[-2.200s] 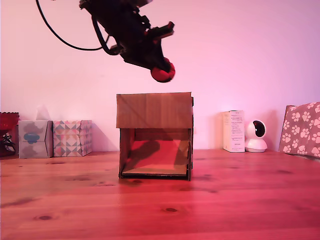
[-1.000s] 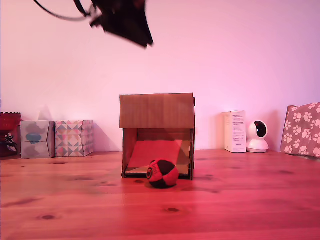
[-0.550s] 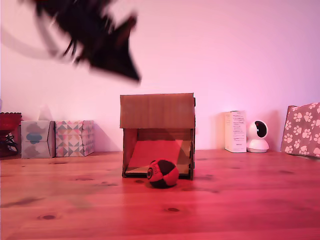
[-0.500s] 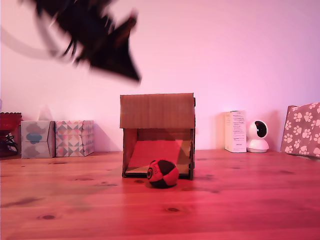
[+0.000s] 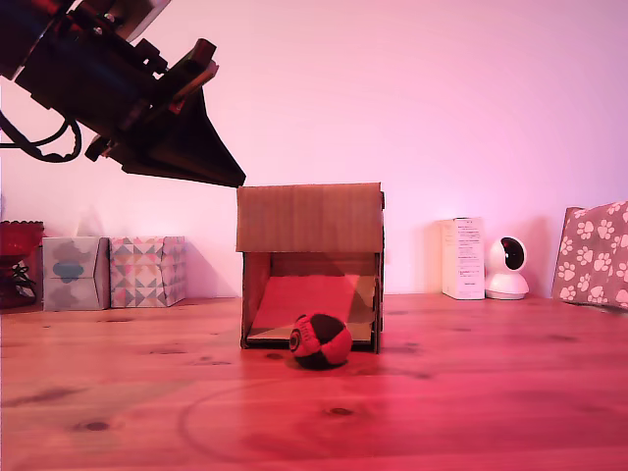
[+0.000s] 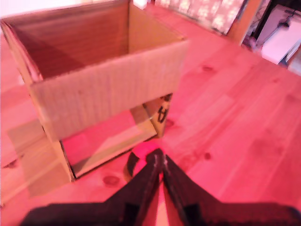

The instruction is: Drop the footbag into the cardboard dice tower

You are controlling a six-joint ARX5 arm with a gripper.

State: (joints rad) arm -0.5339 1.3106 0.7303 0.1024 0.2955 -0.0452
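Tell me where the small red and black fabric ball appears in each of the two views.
Exterior view: the red and black fabric ball lies on the wooden table, before the brown cardboard box.
Wrist view: partly hidden behind the black pincer tips.
Shared landmark: the box's lower front opening.

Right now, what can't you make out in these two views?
- Footbag: clear in the exterior view; in the wrist view the closed gripper covers part of it.
- Cardboard dice tower interior: the exterior view shows only the lower ramp; the upper part is behind the solid front panel.
- Arm: cut off by the exterior view's top and left edges.
- White carton print: too small to read.
- Wrist view's far background: blurred.
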